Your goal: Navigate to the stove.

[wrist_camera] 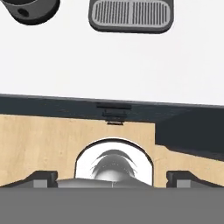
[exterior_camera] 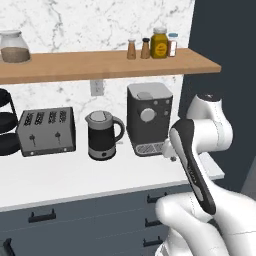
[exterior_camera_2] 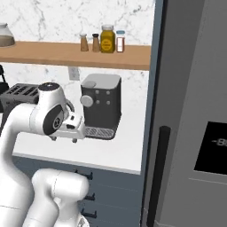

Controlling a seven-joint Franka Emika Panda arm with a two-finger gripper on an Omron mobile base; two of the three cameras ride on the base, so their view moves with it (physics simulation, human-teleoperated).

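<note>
Stove task: gripper over floor; fridge display "-8".

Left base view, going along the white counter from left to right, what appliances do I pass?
Toaster → kettle → coffee machine, all standing on the counter.

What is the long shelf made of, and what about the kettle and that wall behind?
The shelf looks like light wood with a matte finish: warm tan with faint grain. The kettle seems black metal with a grey lid and base, though its dull sheen leaves that open. The wall looks like polished white marble, going by its grey veins.
</note>
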